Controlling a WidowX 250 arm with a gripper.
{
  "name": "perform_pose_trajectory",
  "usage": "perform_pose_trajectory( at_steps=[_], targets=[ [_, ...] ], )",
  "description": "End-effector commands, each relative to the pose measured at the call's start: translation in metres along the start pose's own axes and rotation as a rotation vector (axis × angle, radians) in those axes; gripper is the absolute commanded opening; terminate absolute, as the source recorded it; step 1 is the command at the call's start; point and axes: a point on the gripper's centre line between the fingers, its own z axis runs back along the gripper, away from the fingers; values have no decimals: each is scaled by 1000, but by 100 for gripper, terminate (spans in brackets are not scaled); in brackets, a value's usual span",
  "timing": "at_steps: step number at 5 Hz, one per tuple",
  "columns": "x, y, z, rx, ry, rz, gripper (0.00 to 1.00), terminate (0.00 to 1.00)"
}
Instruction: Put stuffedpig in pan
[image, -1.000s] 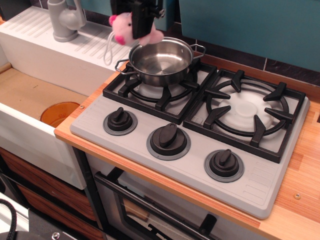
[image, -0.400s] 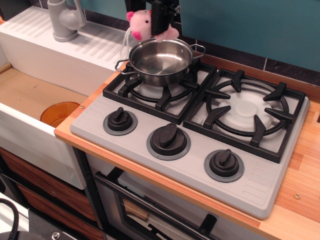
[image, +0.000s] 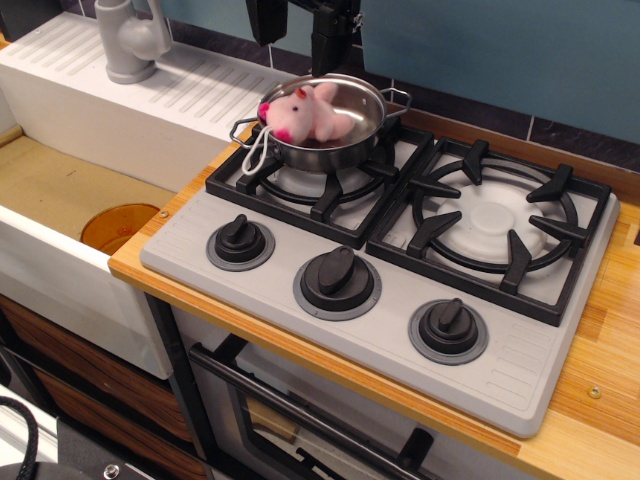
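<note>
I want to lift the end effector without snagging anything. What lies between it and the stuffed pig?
Nothing. In the only view, the open end effector hangs above the stuffedpig lying in the pan, with bare air between them.

No readable text, labels, brands or numbers anywhere; knobs unmarked

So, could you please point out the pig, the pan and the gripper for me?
pig (image: 305, 115), observation image, on its pink body.
pan (image: 368, 100), observation image, on the bare inner wall at the right.
gripper (image: 299, 30), observation image, midway between its two open dark fingers above the pan.
</note>
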Motion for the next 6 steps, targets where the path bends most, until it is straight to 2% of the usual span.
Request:
perform_pose_trajectory(
  at_steps=[1, 3, 6],
  targets=[
    [5, -14, 31, 30, -61, 14, 100, 0],
    [9, -22, 33, 34, -72, 14, 100, 0],
    [14, -27, 30, -7, -81, 11, 100, 0]
  ],
)
